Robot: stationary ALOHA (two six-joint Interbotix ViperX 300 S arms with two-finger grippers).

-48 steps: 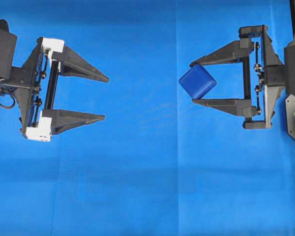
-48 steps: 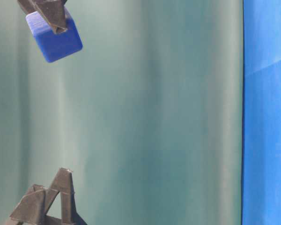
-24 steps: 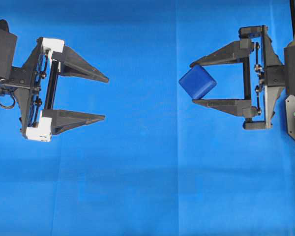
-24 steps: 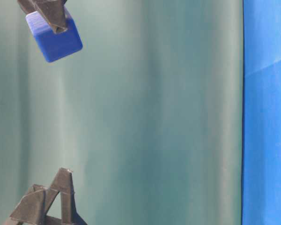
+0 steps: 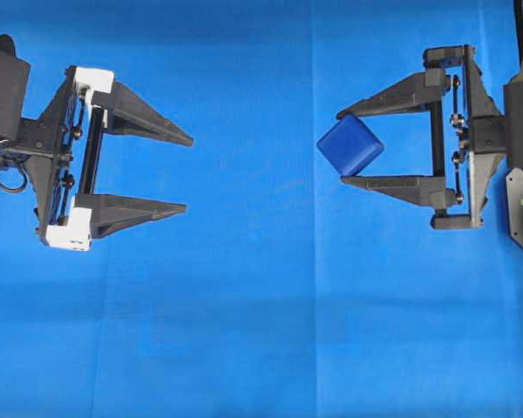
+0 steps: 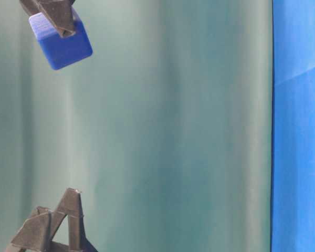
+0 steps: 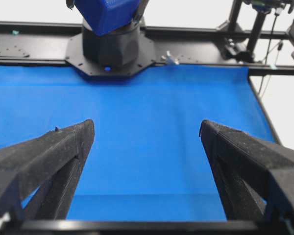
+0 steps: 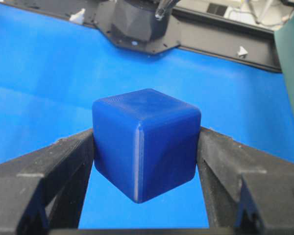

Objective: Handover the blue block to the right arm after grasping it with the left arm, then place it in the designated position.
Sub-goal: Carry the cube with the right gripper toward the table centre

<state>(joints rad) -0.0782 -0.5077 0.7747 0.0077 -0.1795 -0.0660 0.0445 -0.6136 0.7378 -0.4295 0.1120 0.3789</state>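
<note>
Holding the small dark-blue rounded cube (image 5: 350, 145) clamped at its fingertips, our all-black right tool (image 5: 342, 145) carries it tilted above the blue cloth counter (image 5: 261, 313); our white-capped left tool (image 5: 188, 173) gapes empty, well apart, so placing falls to the right arm

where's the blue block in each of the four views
Overhead: the blue block sits right of centre, between the right gripper fingers.
Table-level: top left corner, under a dark fingertip.
Left wrist: top edge, left of centre, partly cropped.
Right wrist: centre, clamped on both sides.
Shared landmark: the right gripper's black fingers pinching the block, over the blue cloth.
</note>
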